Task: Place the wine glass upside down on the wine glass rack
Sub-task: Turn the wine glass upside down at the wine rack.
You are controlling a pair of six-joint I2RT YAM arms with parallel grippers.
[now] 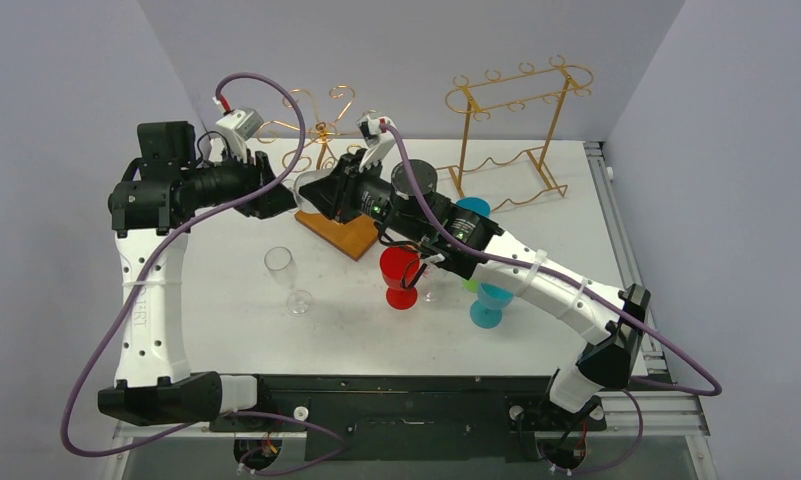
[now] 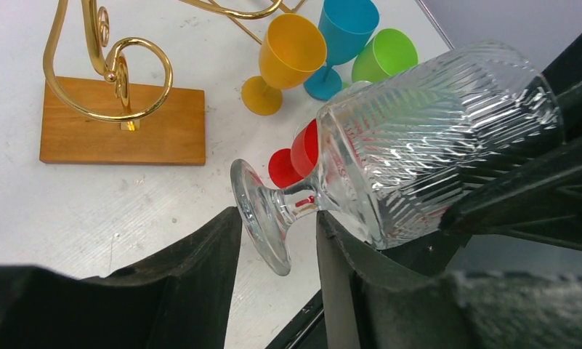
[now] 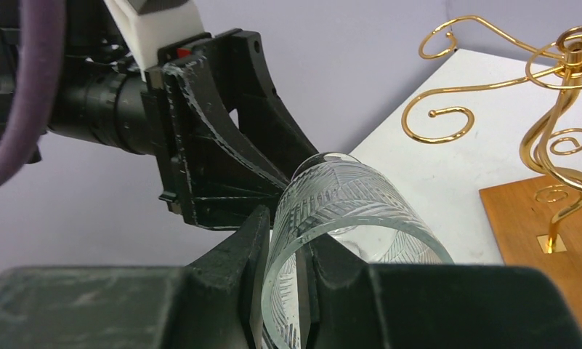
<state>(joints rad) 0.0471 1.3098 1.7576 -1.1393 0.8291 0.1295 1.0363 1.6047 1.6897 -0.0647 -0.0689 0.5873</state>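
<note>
Right gripper is clenched on the glass rim, with the wall pinched between my fingers. Left gripper straddles the stem, and the foot sits between its fingers. Can't tell if it's actually clamping. Glass is off the desk, tipped on its side between both grippers, upper centre-left in the top view. It's close in front of the rack, not touching it. Red cup and blue cup stand under my right arm, with a clear flute to their left.
</note>
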